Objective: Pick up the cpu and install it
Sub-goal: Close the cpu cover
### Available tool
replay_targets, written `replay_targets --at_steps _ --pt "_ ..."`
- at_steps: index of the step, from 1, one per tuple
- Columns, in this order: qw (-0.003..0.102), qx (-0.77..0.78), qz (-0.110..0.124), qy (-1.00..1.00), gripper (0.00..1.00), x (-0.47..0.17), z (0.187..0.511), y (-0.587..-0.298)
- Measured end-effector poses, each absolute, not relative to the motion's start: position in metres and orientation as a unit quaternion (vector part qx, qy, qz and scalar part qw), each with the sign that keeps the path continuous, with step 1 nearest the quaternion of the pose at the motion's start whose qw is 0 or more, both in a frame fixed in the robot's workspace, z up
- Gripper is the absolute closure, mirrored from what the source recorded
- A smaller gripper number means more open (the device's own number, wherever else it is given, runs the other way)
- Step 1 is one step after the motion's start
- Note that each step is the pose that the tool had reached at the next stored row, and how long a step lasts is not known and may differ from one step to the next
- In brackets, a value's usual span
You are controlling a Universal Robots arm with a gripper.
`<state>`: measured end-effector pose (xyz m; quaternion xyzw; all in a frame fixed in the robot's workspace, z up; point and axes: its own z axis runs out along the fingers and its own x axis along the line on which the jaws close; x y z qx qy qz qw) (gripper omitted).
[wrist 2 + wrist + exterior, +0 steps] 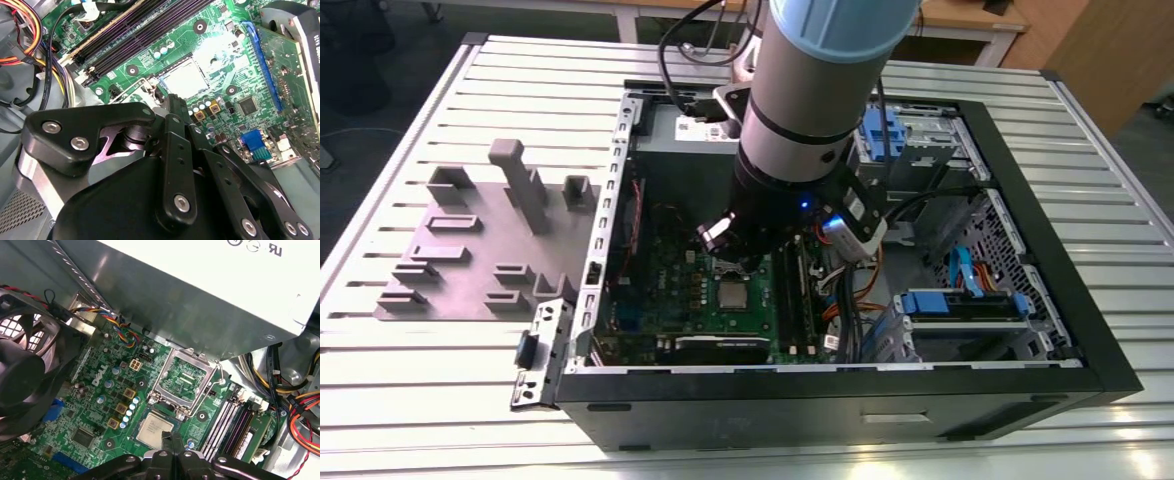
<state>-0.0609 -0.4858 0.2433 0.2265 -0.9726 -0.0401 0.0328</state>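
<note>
Fingers (pixel 169 444) pressed together, pinching nothing, tips just beside the cpu (pixel 154 430); the chip lies flat on the motherboard (pixel 95 385), apparently in its socket, next to the open socket frame (pixel 162 372); a sideways nudge could skew it and bend the contacts beneath.

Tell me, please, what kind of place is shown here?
Most likely a robotics laboratory or test workshop for computer assembly. An open computer case lies on a slotted metal table, a robot arm reaches into it above the motherboard, and a grey fixture plate with blocks rests beside the case.
</note>
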Motion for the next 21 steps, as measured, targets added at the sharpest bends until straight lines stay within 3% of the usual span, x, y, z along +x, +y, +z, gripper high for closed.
replay_targets --at_steps 21 --pt "0.032 0.275 -0.045 -0.960 0.89 -0.0597 0.2407 -0.4842"
